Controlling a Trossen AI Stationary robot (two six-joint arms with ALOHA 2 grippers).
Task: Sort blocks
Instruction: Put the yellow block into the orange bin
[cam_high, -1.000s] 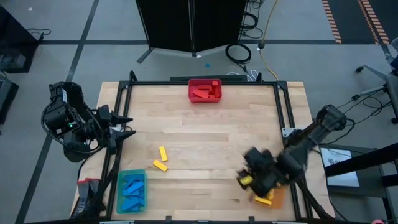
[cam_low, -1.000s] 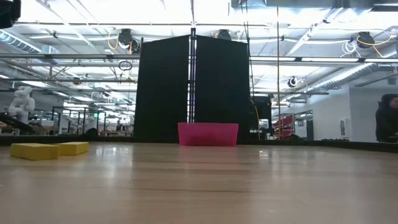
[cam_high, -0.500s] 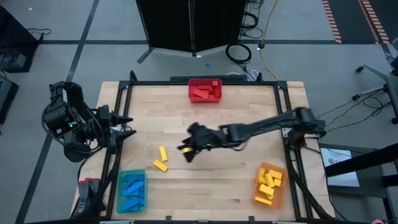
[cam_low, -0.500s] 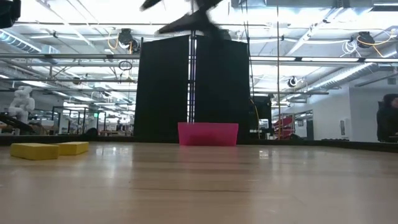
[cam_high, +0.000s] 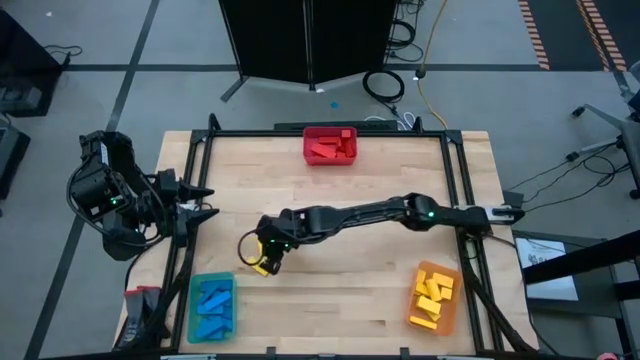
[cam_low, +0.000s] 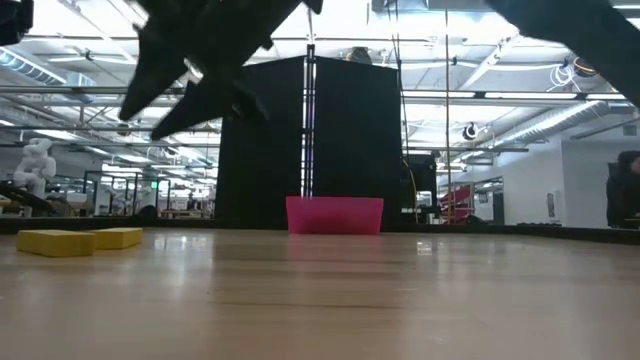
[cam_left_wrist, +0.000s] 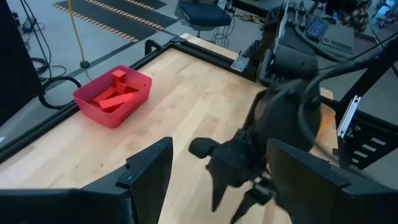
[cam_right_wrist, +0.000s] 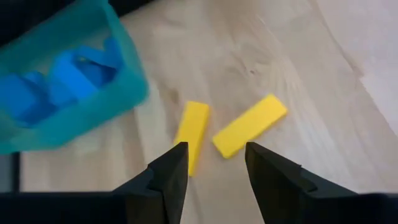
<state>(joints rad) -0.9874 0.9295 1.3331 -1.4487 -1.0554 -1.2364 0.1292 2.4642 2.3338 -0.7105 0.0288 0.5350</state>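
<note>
Hovering over the two yellow blocks (cam_right_wrist: 230, 132) left loose on the worktop (cam_high: 340, 200) near the teal bin (cam_high: 211, 306), your right pincer (cam_high: 262, 256) is parted, empty, lining up; the left pincer (cam_high: 205, 203) waits open at the edge.

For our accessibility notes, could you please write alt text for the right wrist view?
The right gripper, fingers apart, hangs above two yellow blocks lying on the wooden table. Beside them is a teal bin of blue blocks.
</note>
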